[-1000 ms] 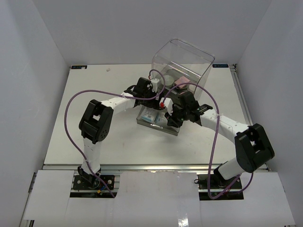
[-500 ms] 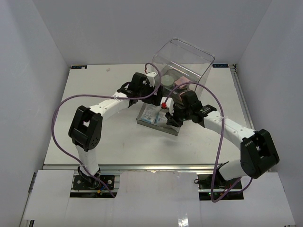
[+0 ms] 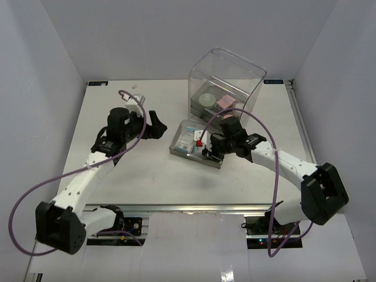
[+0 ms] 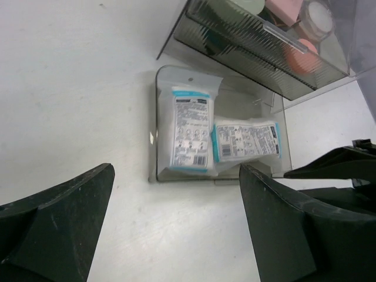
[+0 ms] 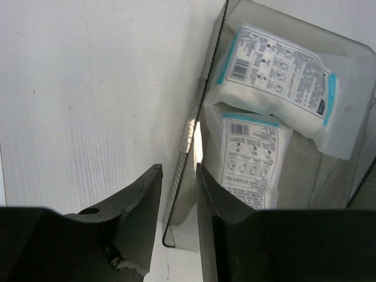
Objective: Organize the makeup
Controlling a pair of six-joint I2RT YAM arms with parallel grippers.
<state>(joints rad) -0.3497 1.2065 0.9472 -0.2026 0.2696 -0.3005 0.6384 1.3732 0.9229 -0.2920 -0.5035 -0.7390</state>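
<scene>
Two white-blue sachets point(image 3: 188, 141) lie side by side in a pulled-out grey drawer point(image 3: 176, 151) in front of the clear box point(image 3: 226, 70). The left wrist view shows both, one upright point(image 4: 191, 135) and one crosswise point(image 4: 247, 141); the right wrist view shows them too point(image 5: 276, 76). Pink puffs point(image 3: 224, 103) and a white round pad point(image 3: 207, 100) sit inside the box. My right gripper point(image 3: 205, 154) straddles the drawer's front wall point(image 5: 188, 147), jaws part open, not yet closed on it point(image 5: 178, 170). My left gripper point(image 3: 157, 124) is open and empty, left of the drawer point(image 4: 176, 170). No brushes show.
The clear box stands at the back middle-right, its ribbed upper drawer point(image 4: 264, 44) shut. A small white speck point(image 3: 135, 86) lies near the table's back left edge. Bare white table point(image 3: 117, 176) lies left and in front of the drawer.
My left arm has drawn back to the left, away from the box and drawer. My right gripper has stayed at the drawer's front wall.
</scene>
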